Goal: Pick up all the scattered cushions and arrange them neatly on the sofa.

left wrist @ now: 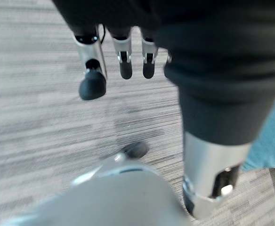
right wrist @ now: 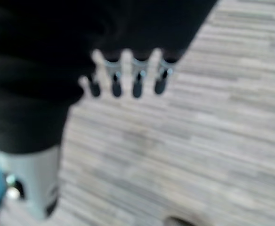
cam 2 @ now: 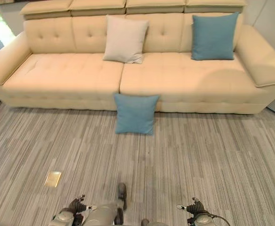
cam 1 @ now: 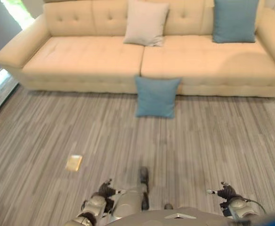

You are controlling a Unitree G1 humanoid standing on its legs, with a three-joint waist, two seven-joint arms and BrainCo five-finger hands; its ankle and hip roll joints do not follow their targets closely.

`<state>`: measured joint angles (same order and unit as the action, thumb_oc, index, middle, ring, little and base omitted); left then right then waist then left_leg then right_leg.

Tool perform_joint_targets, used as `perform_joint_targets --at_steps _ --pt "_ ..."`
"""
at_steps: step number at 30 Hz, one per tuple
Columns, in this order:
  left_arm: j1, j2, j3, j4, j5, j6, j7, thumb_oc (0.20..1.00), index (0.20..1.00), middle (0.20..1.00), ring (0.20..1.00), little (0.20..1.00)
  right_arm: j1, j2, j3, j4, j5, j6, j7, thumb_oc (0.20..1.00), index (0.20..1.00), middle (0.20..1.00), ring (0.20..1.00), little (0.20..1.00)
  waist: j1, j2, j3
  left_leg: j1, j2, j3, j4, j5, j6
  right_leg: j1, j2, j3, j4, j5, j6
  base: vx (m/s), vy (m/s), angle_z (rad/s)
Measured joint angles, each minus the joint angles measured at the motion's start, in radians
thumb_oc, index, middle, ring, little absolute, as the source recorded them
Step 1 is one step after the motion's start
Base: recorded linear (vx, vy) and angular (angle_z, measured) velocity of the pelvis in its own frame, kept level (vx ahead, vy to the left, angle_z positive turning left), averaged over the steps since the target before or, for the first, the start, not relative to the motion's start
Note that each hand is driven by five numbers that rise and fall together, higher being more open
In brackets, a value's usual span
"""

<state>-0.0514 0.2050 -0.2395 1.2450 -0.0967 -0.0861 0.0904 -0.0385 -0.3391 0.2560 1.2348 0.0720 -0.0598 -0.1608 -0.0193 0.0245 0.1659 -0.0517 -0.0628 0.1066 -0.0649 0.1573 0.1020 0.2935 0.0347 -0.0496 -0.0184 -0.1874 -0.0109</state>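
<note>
One cushion left on the floor, both my hands empty.

Nearest me, my left hand (left wrist: 123,59) and right hand (right wrist: 128,77) hang low over the striped floor (cam 2: 213,155), fingers relaxed and straight, holding nothing. A small yellowish tag (cam 2: 52,179) lies on the floor off to my left. Further on, the blue floor cushion (cam 2: 135,113) leans upright against the sofa front (cam 2: 71,101), at the seam between the seats. Beyond it, a beige cushion (cam 2: 125,38) and a second blue cushion (cam 2: 213,36) already stand against the backrest. My risk: a one-handed pinch at a soft corner may let the cushion sag and slip, or I nudge it flat while stooping.
</note>
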Motion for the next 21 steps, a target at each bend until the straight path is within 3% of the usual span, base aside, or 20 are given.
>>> perform_joint_targets --at_steps 1,2,3,5,7,8,10,11,14,16,17,18,19,20,21 --pt "-0.001 -0.001 -0.008 0.0 0.0 0.005 0.0 1.0 1.0 1.0 1.0 1.0 0.005 0.001 -0.002 0.0 -0.003 -0.001 0.001 1.0 1.0 1.0 1.0 1.0 -0.002 0.005 -0.008 0.023 0.001 0.001 -0.016 -0.006 0.009 -0.038 -0.003 -0.001 0.104 -0.029 0.026 0.15 0.079 -0.18" --pt "-0.002 0.005 -0.034 -0.005 0.0 0.005 -0.001 1.0 1.0 1.0 1.0 1.0 0.004 0.006 -0.003 -0.01 -0.008 0.001 0.001 1.0 1.0 1.0 1.0 1.0 -0.003 0.01 -0.01 0.05 0.01 0.007 -0.025 -0.013 0.007 -0.189 -0.02 -0.015 0.425 -0.099 0.081 0.12 0.048 -0.14" --pt "-0.006 0.014 -0.039 -0.006 0.0 0.004 -0.001 1.0 1.0 1.0 1.0 1.0 0.019 0.013 -0.003 -0.033 -0.008 0.0 0.001 1.0 1.0 1.0 1.0 1.0 -0.008 -0.01 -0.024 0.057 -0.009 0.012 -0.024 -0.027 0.014 -0.271 -0.058 -0.021 0.561 -0.121 0.1 0.1 0.045 -0.11" --pt "-0.028 0.024 -0.04 -0.005 0.001 0.007 0.0 1.0 1.0 1.0 1.0 1.0 0.024 0.021 -0.003 -0.048 -0.008 -0.001 0.001 1.0 1.0 1.0 1.0 1.0 -0.018 -0.041 -0.017 0.085 -0.04 0.015 -0.022 -0.059 0.027 -0.372 -0.131 -0.021 0.707 -0.125 0.113 0.16 0.02 0.04" --pt "-0.048 0.018 -0.061 -0.006 0.0 0.009 -0.001 1.0 1.0 1.0 1.0 1.0 0.02 0.019 -0.011 -0.059 -0.008 -0.001 0.0 1.0 1.0 1.0 1.0 1.0 -0.024 -0.036 -0.005 0.119 -0.049 0.008 -0.024 -0.085 0.039 -0.459 -0.181 -0.044 0.766 -0.127 0.105 0.18 -0.049 0.05" --pt "-0.055 0.009 -0.064 -0.006 0.0 0.009 -0.001 1.0 1.0 1.0 1.0 1.0 0.014 0.021 -0.009 -0.061 -0.008 -0.001 0.001 1.0 1.0 1.0 1.0 1.0 -0.03 -0.016 0.01 0.145 -0.038 0.001 -0.022 -0.099 0.032 -0.498 -0.187 -0.058 0.64 -0.113 0.098 0.23 -0.119 0.17" --pt "-0.07 0.01 -0.062 -0.005 0.0 0.009 -0.001 1.0 1.0 1.0 1.0 1.0 0.013 0.025 -0.008 -0.063 -0.008 -0.001 0.002 1.0 1.0 1.0 1.0 1.0 -0.047 -0.017 0.012 0.159 -0.038 -0.009 -0.024 -0.124 0.021 -0.538 -0.185 -0.069 0.485 -0.069 0.091 0.28 -0.174 0.09" --pt "-0.069 0.01 -0.053 0.0 0.001 0.009 0.001 1.0 1.0 1.0 1.0 1.0 0.005 0.025 -0.008 -0.065 -0.008 -0.002 0.001 1.0 1.0 1.0 1.0 1.0 -0.042 -0.023 0.017 0.171 -0.039 0.003 -0.019 -0.149 0.003 -0.569 -0.18 -0.099 0.334 0.017 0.089 0.18 -0.119 -0.13" --pt "-0.057 0.009 -0.048 0.004 0.001 0.01 0.001 1.0 1.0 1.0 1.0 1.0 0.001 0.025 -0.01 -0.064 -0.008 -0.001 0.001 1.0 1.0 1.0 1.0 1.0 -0.05 -0.039 0.022 0.205 -0.044 -0.009 -0.021 -0.181 0.003 -0.577 -0.172 -0.128 0.152 0.143 0.112 0.3 -0.171 0.03" --pt "-0.048 0.005 -0.044 0.005 0.004 0.009 0.001 1.0 1.0 1.0 1.0 1.0 0.0 0.024 -0.009 -0.053 -0.008 0.001 0.002 1.0 1.0 1.0 1.0 1.0 -0.061 -0.044 0.023 0.229 -0.039 -0.039 -0.011 -0.227 -0.012 -0.58 -0.125 -0.01 0.112 0.18 0.123 0.26 -0.246 0.34" --pt "-0.045 0.002 -0.046 0.005 0.008 0.009 0.001 1.0 1.0 1.0 1.0 1.0 0.006 0.023 -0.012 -0.05 -0.008 0.002 0.001 1.0 1.0 1.0 1.0 1.0 -0.085 -0.04 0.022 0.242 -0.025 -0.072 0.005 -0.242 -0.029 -0.547 -0.11 0.027 0.102 0.232 0.083 0.21 -0.234 0.68" --pt "-0.042 -0.004 -0.045 0.006 0.008 0.007 0.002 1.0 1.0 1.0 1.0 1.0 0.01 0.018 -0.012 -0.044 -0.008 0.002 0.002 1.0 1.0 1.0 1.0 1.0 -0.085 -0.031 0.024 0.247 -0.007 -0.091 0.01 -0.253 -0.039 -0.53 -0.106 0.002 0.111 0.274 0.065 0.21 -0.269 1.01" --pt "-0.044 -0.015 -0.046 0.014 0.008 0.005 0.002 1.0 1.0 1.0 1.0 1.0 0.018 0.018 -0.013 -0.024 -0.008 0.004 0.002 1.0 1.0 1.0 1.0 1.0 -0.089 -0.017 0.019 0.272 0.018 -0.121 0.032 -0.28 -0.059 -0.501 -0.098 -0.038 0.122 0.291 0.046 0.14 -0.177 0.77" --pt "-0.043 -0.027 -0.046 0.014 0.008 0.002 0.002 1.0 1.0 1.0 1.0 1.0 0.026 0.011 -0.015 -0.023 -0.007 0.004 0.002 1.0 1.0 1.0 1.0 1.0 -0.083 -0.011 0.016 0.271 0.035 -0.111 0.081 -0.286 -0.071 -0.464 -0.081 -0.055 0.112 0.278 -0.01 0.25 -0.375 0.62" --pt "-0.034 -0.033 -0.043 0.015 0.008 -0.007 0.001 1.0 1.0 1.0 1.0 1.0 0.013 0.007 -0.027 -0.031 -0.005 0.001 0.002 1.0 1.0 1.0 1.0 1.0 -0.07 -0.006 0.013 0.259 0.062 -0.116 0.158 -0.287 -0.09 -0.415 -0.057 -0.062 0.078 0.264 -0.032 0.19 -0.336 0.42"
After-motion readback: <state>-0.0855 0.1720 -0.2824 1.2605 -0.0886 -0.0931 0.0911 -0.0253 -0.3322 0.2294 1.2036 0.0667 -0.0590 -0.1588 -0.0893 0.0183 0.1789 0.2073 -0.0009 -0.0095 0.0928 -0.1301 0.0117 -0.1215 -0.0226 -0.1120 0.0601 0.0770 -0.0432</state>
